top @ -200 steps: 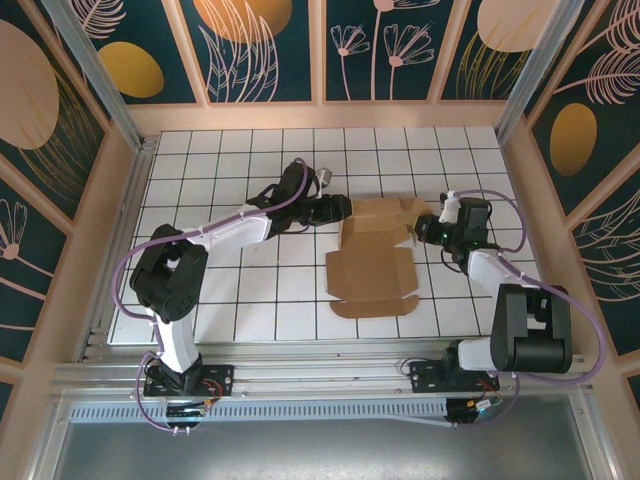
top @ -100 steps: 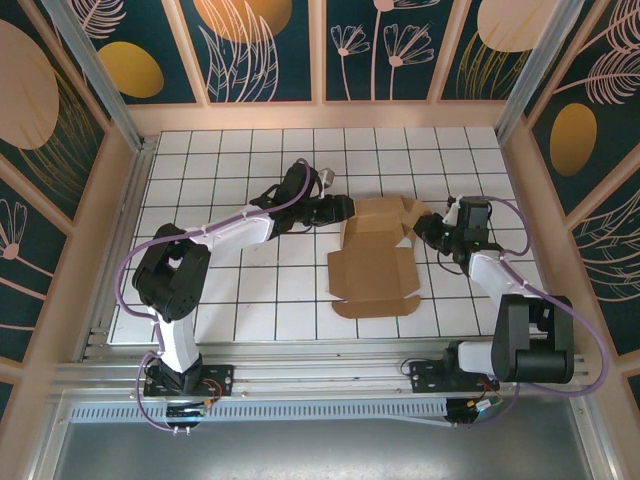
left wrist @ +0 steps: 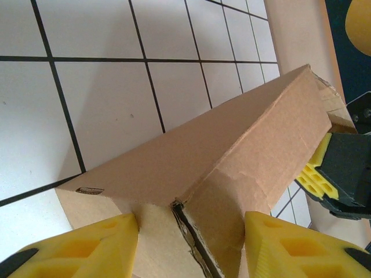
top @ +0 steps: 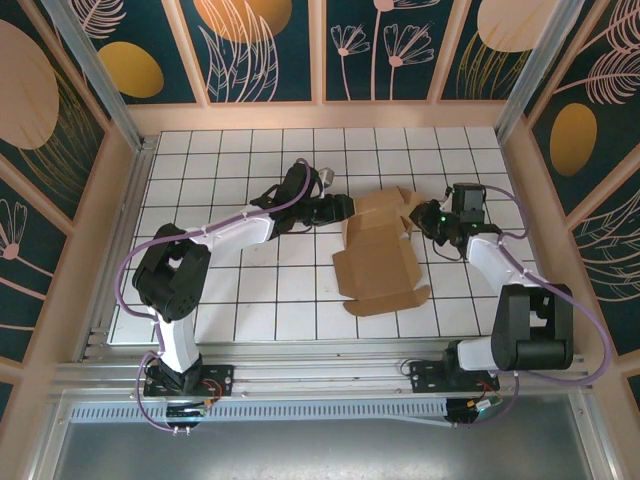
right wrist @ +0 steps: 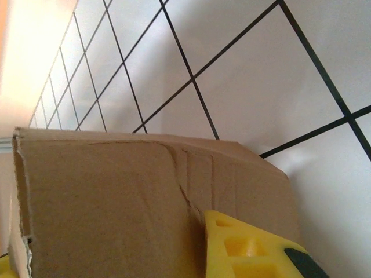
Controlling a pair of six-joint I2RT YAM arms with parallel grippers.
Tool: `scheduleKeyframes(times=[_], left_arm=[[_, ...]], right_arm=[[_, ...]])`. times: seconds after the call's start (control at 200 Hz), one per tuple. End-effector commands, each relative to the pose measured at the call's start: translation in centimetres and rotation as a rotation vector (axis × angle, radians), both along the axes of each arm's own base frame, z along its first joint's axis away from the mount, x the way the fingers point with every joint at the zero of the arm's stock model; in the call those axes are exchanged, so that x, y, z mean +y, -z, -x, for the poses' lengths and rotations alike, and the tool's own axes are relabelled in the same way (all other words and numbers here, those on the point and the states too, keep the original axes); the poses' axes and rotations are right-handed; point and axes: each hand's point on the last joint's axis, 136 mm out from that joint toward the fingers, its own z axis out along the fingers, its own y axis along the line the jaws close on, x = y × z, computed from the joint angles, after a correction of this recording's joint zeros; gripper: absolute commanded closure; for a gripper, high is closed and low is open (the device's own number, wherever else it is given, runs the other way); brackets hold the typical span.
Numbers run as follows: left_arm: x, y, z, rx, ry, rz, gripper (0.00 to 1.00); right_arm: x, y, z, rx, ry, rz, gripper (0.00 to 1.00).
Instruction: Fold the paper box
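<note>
Gripping one paper box (top: 380,265): left claw (top: 347,208); right claw (top: 423,216) grip unclear

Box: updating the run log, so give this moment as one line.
box partly folded on table | left hand clamps left wall | right hand at right flap, grip unclear

The top camera looks steeply down on the whole gridded table (top: 250,300) from high behind its near edge, while the two wrist cameras (left and right alike) sit low and very close against opposite ends of the paper box (top: 375,265), which all three views share.
</note>
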Motion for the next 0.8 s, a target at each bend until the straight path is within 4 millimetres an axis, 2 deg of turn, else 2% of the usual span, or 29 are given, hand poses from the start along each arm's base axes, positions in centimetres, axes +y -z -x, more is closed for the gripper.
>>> scheduleKeyframes(times=[0.0,0.11,0.215,0.295,0.31,0.335,0.425,0.506,0.576,0.611,0.711,0.791], left_arm=[[-0.6,2.5,2.0,0.065,0.046,-0.068,0.50],[0.3,0.6,1.5,0.000,0.010,-0.075,0.41],[1.2,-2.3,1.3,-0.090,-0.027,-0.066,0.28],[2.2,-3.7,1.0,-0.142,-0.059,-0.081,0.26],[2.5,-4.8,1.1,-0.164,-0.067,-0.074,0.26],[2.9,-5.5,1.2,-0.180,-0.080,-0.078,0.26],[4.2,-7.4,1.8,-0.213,-0.129,-0.064,0.32],[4.6,-8.8,3.3,-0.244,-0.154,-0.037,0.37],[4.5,-8.3,4.7,-0.246,-0.162,-0.066,0.41],[4.6,-7.8,5.3,-0.241,-0.171,-0.088,0.46],[2.1,-7.3,8.3,-0.246,-0.110,-0.051,0.60],[-1.5,-6.0,11.1,-0.222,-0.006,-0.011,0.66]], right_arm=[[1.6,-0.6,0.3,0.003,-0.072,0.011,0.82],[0.5,0.3,0.5,0.000,-0.060,0.105,0.83],[-0.4,0.6,0.8,-0.007,-0.050,0.210,0.83],[-0.8,0.6,1.0,-0.023,-0.052,0.294,0.84],[-0.7,0.6,1.1,-0.027,-0.057,0.304,0.84],[-0.6,0.6,1.2,-0.034,-0.063,0.314,0.84],[0.0,0.2,1.3,-0.059,-0.074,0.320,0.84],[0.5,-0.1,1.3,-0.080,-0.075,0.326,0.84],[0.7,-0.4,1.3,-0.100,-0.073,0.342,0.85],[0.8,-0.5,1.3,-0.111,-0.073,0.353,0.86],[0.8,-0.6,1.5,-0.141,-0.068,0.382,0.86],[0.7,-0.6,1.7,-0.162,-0.062,0.383,0.87]])
